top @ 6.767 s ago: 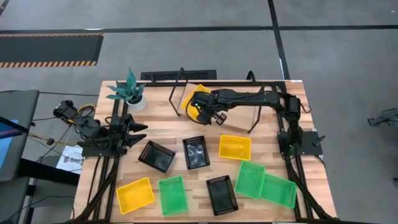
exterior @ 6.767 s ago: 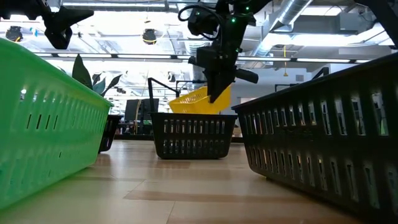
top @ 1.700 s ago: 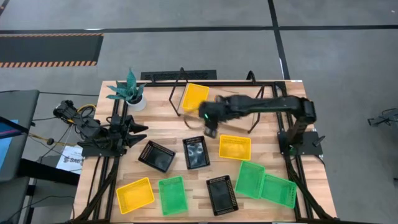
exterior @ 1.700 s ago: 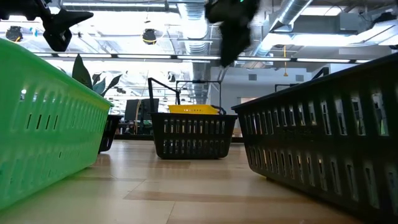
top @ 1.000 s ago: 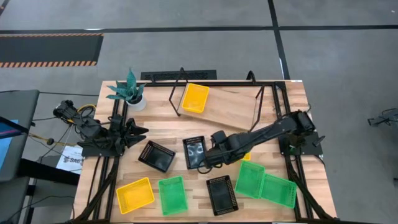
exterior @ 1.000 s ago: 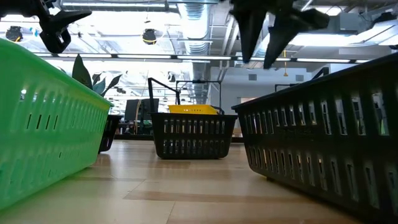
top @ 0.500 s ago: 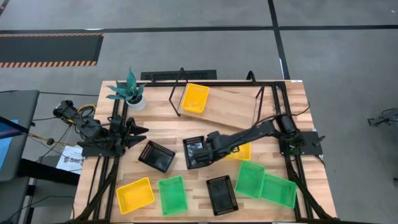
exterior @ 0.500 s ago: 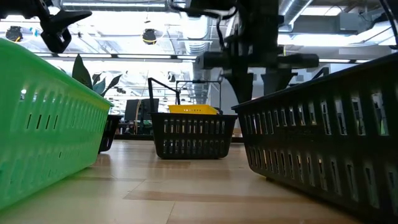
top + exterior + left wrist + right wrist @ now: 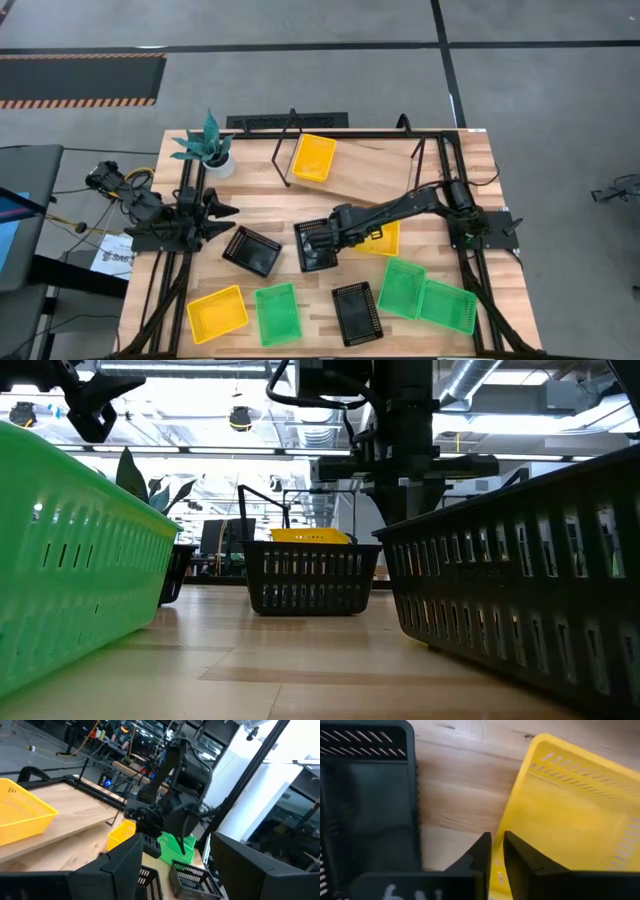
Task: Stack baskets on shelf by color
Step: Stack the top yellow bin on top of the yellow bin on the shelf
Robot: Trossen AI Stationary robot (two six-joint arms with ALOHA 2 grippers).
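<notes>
The right tool (image 9: pixel 497 851), fingers nearly together and apparently holding nothing, hangs between a black basket (image 9: pixel 367 805) and a yellow basket (image 9: pixel 570 815).

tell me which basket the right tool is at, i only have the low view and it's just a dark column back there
observer: from above, the right tool is at the right edge of the middle black basket, close to the loose yellow basket on the table.
operator: what's on the shelf
observer: a single shelved yellow basket, at the left end of the shelf.
operator: and the left arm
observer: the left tool waits open at the table's left edge, below the potted plant in the high view.
</notes>
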